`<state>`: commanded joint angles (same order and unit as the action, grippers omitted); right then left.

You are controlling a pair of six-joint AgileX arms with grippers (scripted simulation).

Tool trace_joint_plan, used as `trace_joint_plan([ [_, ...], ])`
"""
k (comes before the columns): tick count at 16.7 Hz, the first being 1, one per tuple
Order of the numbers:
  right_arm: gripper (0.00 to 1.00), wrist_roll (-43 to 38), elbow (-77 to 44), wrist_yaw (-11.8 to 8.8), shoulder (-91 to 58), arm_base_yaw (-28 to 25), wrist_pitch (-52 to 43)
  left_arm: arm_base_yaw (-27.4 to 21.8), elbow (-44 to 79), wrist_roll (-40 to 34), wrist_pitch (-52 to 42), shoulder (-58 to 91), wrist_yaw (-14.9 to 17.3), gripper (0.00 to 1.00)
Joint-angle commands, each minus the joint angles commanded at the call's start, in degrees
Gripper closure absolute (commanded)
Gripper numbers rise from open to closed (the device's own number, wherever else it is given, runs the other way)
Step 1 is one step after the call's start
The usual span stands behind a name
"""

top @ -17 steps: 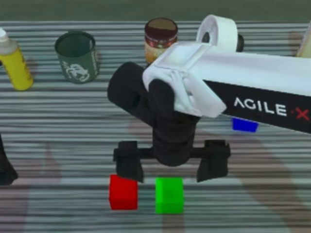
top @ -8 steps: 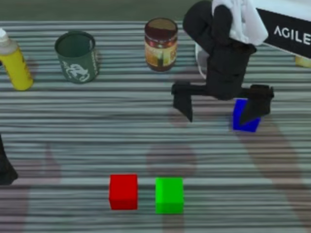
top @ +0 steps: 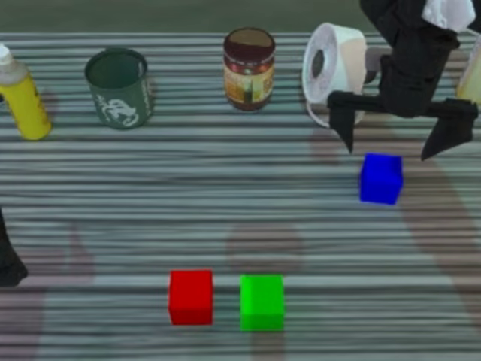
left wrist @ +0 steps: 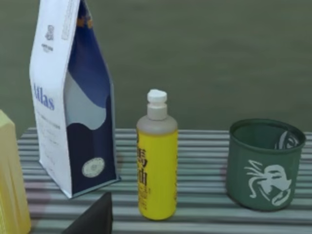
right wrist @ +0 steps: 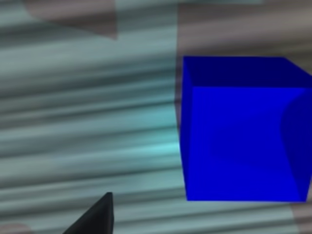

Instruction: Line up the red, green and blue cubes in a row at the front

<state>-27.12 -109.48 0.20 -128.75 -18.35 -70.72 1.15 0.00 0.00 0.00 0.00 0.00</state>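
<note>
The red cube (top: 191, 297) and the green cube (top: 261, 301) sit side by side near the front edge of the striped worktop (top: 225, 203), close together with a narrow gap between them, red to the left. Both are plain, solid-coloured blocks of matching size with flat faces squared to the edge.

The blue cube (top: 380, 178) stands well apart from them, farther back and to the right, resting flat on the worktop. In the right wrist view it (right wrist: 243, 131) shows as a deep blue block with a darker top face, filling much of the picture.

The right gripper (top: 402, 135) hangs just behind the blue cube, its jaws spread wide and holding nothing, one dark finger on each side and neither touching the cube.

The left arm (top: 9, 259) is parked at the left edge; whether its jaws are open or closed cannot be told.

Along the back stand a yellow bottle (top: 22, 94), a green mug (top: 119, 88), a jar (top: 249, 68) and a white roll (top: 334, 64).
</note>
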Motion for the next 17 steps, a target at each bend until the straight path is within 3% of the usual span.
trace_joint_plan([
  [5,0.0,-0.1,2.05,0.01,-0.48,-0.1,2.37,0.0,0.0,0.0,0.0,0.0,0.0,0.0],
  [11,0.0,-0.13,10.7,0.05,-4.71,-0.07,15.75,0.0,0.0,0.0,0.0,0.0,0.0,0.0],
  [16,0.0,-0.15,11.85,0.06,-5.39,-0.09,17.24,0.0,0.0,0.0,0.0,0.0,0.0,0.0],
  [17,0.08,-0.15,11.85,0.06,-5.39,-0.09,17.24,0.0,0.0,0.0,0.0,0.0,0.0,0.0],
])
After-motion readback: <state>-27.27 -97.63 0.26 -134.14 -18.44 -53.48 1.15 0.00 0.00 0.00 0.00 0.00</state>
